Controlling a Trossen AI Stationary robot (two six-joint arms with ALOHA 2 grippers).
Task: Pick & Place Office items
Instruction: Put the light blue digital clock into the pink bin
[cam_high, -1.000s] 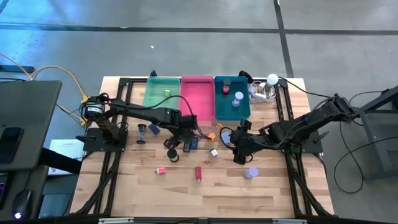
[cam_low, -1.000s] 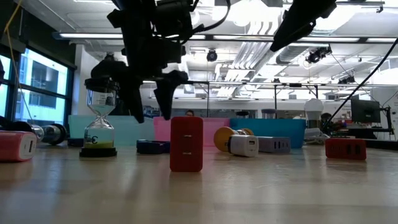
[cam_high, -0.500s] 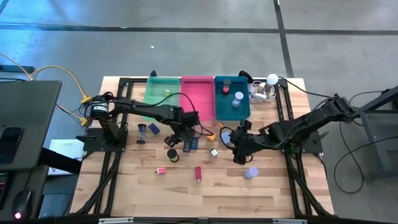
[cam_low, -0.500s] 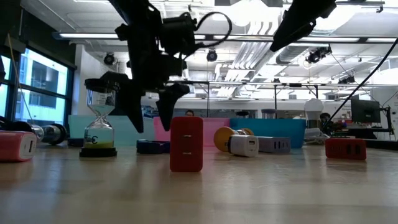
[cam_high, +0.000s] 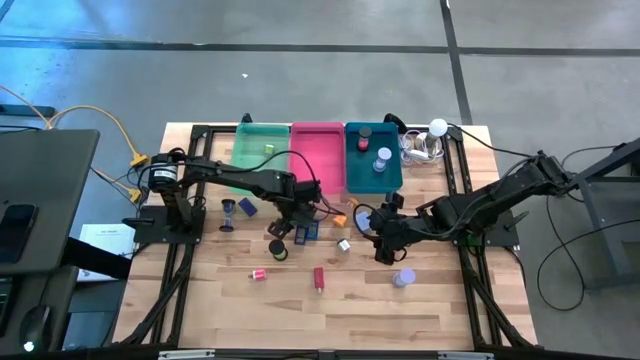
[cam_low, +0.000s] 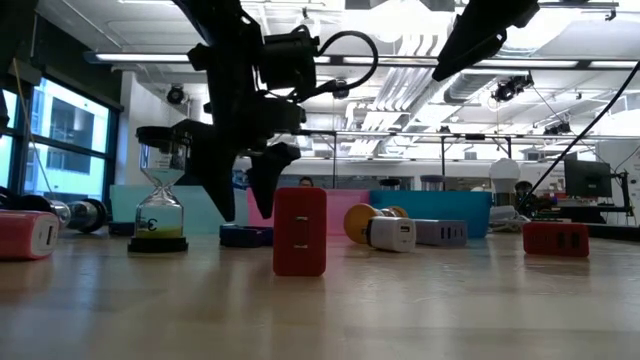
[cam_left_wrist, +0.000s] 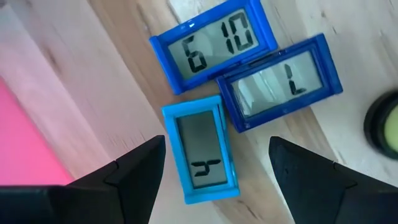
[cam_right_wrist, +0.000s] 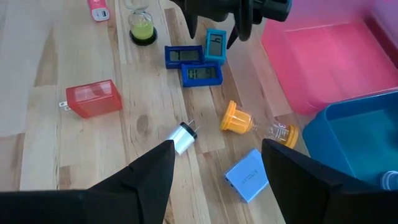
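Three small blue display clocks lie flat on the wooden table: a light blue one (cam_left_wrist: 202, 149) and two dark blue ones (cam_left_wrist: 214, 43) (cam_left_wrist: 280, 81). My left gripper (cam_left_wrist: 217, 177) hangs open just above the light blue clock (cam_right_wrist: 216, 45), pointing steeply down, one finger on either side and clear of it. In the low view its fingers (cam_low: 245, 190) stop short of the table. My right gripper (cam_right_wrist: 217, 180) waits open and higher up, over the table's right half (cam_high: 378, 240), with nothing between its fingers.
Around the clocks lie a red block (cam_right_wrist: 93, 98), a white plug (cam_right_wrist: 181, 138), an orange piece (cam_right_wrist: 237, 118), a blue block (cam_right_wrist: 249, 175) and an hourglass (cam_low: 160, 195). Green (cam_high: 258, 150), pink (cam_high: 316, 160) and teal (cam_high: 372, 175) trays line the far edge.
My left gripper has come down toward the blue clocks and rolled a little about its own axis, staying open. The clocks and my right arm have kept still.
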